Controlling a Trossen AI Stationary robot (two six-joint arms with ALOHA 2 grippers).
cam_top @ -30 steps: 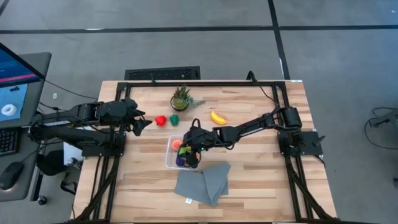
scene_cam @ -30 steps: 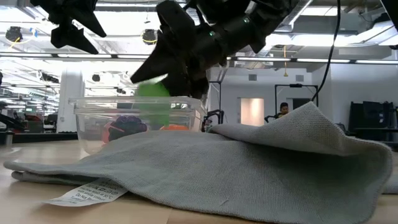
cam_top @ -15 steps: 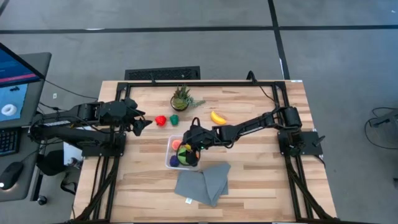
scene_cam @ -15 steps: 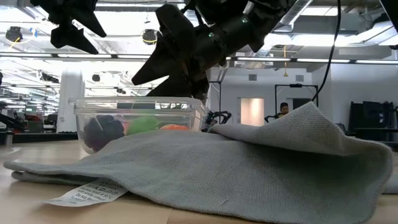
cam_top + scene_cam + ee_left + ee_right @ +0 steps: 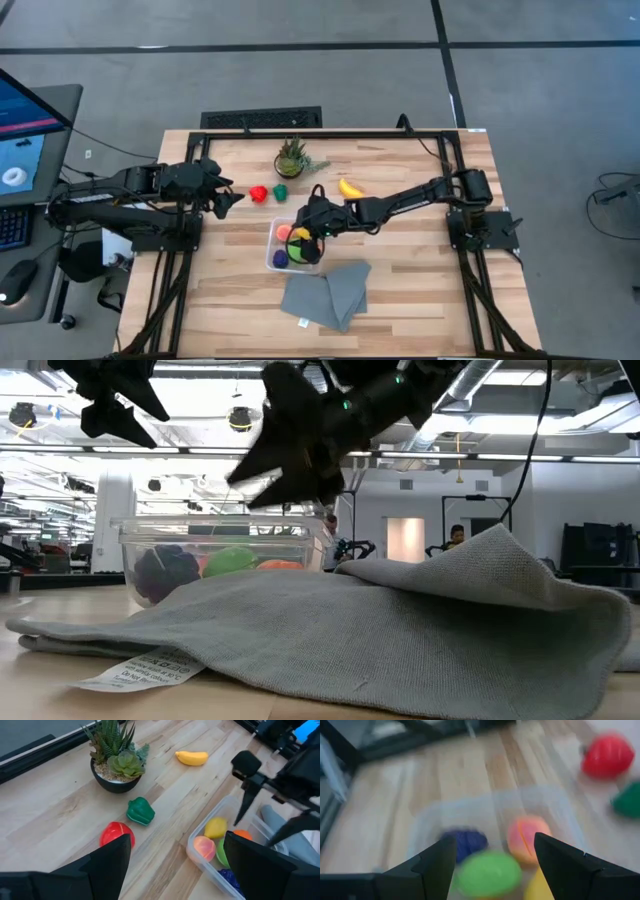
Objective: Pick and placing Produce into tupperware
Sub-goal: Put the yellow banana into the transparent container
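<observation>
Fingers spread and empty on the right gripper [image 5: 312, 222], hanging just over the tub [image 5: 272, 258] near the table's middle. In its wrist view the two dark fingers [image 5: 438, 866] are framing the tub's contents with nothing between them. The left gripper [image 5: 229, 199] is waiting at the table's left side, fingers [image 5: 107, 865] apart and empty too, pointing toward the red piece [image 5: 258, 193].

Inside the tub a lime-green piece [image 5: 489, 873], a purple one [image 5: 465, 842], a peach one [image 5: 528, 833] and a yellow one [image 5: 215, 827] are sitting together; something orange [image 5: 243, 834] is peeking out beside them, though that view is partly blocked, so I'm only fairly sure of it. On the bare wood the red piece and the green pepper [image 5: 281, 191] are lying side by side just beyond the tub's far left corner, and the banana [image 5: 350, 188] is lying to the right of them, all clear of the plant [image 5: 291, 157].

The job now, as I read it, is a clean exit: the right arm should be lifting straight up before swinging, so a fingertip is not clipping the thin rim and dragging the light tub.

These toys look smooth, glossy and rounded, likely to roll. The tub is clear plastic with soft corners. Near of it, the cloth [image 5: 325, 294] is lying folded, grey and coarse-woven, with a paper tag [image 5: 140, 671].
</observation>
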